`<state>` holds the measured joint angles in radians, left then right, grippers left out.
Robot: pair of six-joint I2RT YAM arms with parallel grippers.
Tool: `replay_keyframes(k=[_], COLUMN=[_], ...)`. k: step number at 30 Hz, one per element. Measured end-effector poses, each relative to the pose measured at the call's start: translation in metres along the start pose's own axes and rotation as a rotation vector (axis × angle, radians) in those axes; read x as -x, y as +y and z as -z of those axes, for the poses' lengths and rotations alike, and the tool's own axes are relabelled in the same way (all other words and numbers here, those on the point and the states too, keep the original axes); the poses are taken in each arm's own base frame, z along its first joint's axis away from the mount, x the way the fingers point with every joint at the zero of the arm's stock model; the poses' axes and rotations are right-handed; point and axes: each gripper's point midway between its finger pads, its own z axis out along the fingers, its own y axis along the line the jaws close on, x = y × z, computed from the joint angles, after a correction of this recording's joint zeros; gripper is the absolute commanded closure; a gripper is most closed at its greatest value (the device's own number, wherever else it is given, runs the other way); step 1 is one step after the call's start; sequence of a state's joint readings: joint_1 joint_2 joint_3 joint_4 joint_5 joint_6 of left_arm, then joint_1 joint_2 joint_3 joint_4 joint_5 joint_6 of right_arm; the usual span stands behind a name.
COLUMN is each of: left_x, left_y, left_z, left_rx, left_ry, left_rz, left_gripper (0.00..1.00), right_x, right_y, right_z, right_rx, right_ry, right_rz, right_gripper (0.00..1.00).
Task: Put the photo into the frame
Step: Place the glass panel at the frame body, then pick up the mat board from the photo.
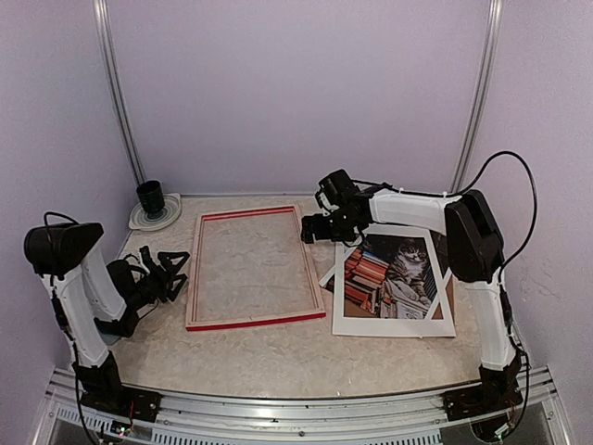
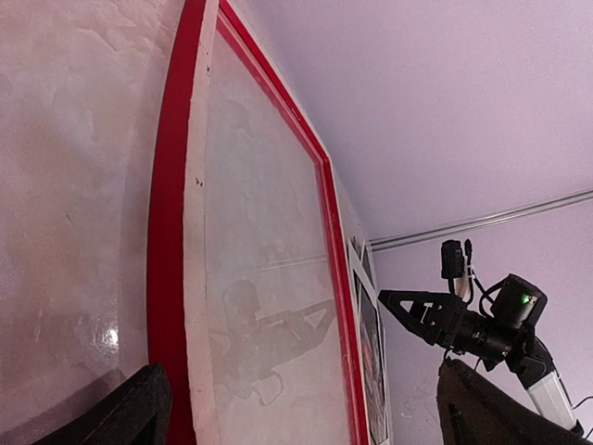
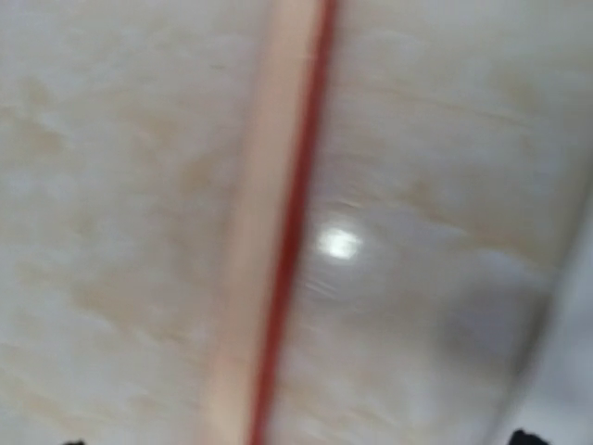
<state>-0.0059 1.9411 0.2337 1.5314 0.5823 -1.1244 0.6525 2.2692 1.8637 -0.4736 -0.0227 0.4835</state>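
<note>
No legible text, labels, brands, numbers or signs appear in any view; the book spines on the photo [image 1: 394,273] are unreadable.

From above, my right gripper [image 1: 324,229] covers the far left corner of the photo [image 1: 394,273], and a white strip of mat board [image 1: 428,298] crosses its near right corner. My right wrist view is smeared with blur. The frame [image 3: 278,222] is only a soft pale-and-red streak there, and the fingers [image 3: 526,438] are dark specks cropped at the bottom corners. From the left wrist, the frame runs off the bottom edge, and the photo is an unreadable edge-on sliver.
</note>
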Motion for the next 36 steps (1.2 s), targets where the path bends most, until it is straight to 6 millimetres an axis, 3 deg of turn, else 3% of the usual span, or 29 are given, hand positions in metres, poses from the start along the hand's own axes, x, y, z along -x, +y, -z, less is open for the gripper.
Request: replay_keyframes(k=[9, 13, 16, 19, 23, 30, 36], left_x=[0.006, 0.006, 0.008, 0.015, 0.022, -0.002, -0.022], left_y=[0.007, 0.002, -0.015, -0.041, -0.058, -0.062, -0.109], left_z=[0.005, 0.004, -0.001, -0.004, -0.007, -0.024, -0.06], left_rx=[0.107, 0.171, 0.201, 0.196, 0.203, 0.24, 0.178], left_ry=[-0.028, -0.038, -0.053, -0.086, -0.111, -0.03, 0.046], left_rz=[-0.068, -0.141, -0.231, -0.315, -0.37, -0.401, -0.47], left_gripper=[0.01, 0.01, 0.01, 0.01, 0.01, 0.01, 0.01], right_x=[-0.002, -0.025, -0.039, -0.038, -0.035, -0.064, -0.084], right_y=[-0.045, -0.07, -0.1, -0.131, -0.164, -0.188, -0.215], right_z=[0.033, 0.05, 0.069, 0.088, 0.108, 0.126, 0.141], right_rx=[-0.226, -0.253, -0.247, -0.238, -0.232, -0.2, -0.224], right_ry=[-0.054, -0.037, -0.033, -0.063, -0.11, -0.103, -0.105], right_rz=[0.05, 0.029, -0.04, -0.126, -0.215, -0.307, -0.386], right_gripper=[0.01, 0.01, 0.01, 0.01, 0.01, 0.01, 0.01])
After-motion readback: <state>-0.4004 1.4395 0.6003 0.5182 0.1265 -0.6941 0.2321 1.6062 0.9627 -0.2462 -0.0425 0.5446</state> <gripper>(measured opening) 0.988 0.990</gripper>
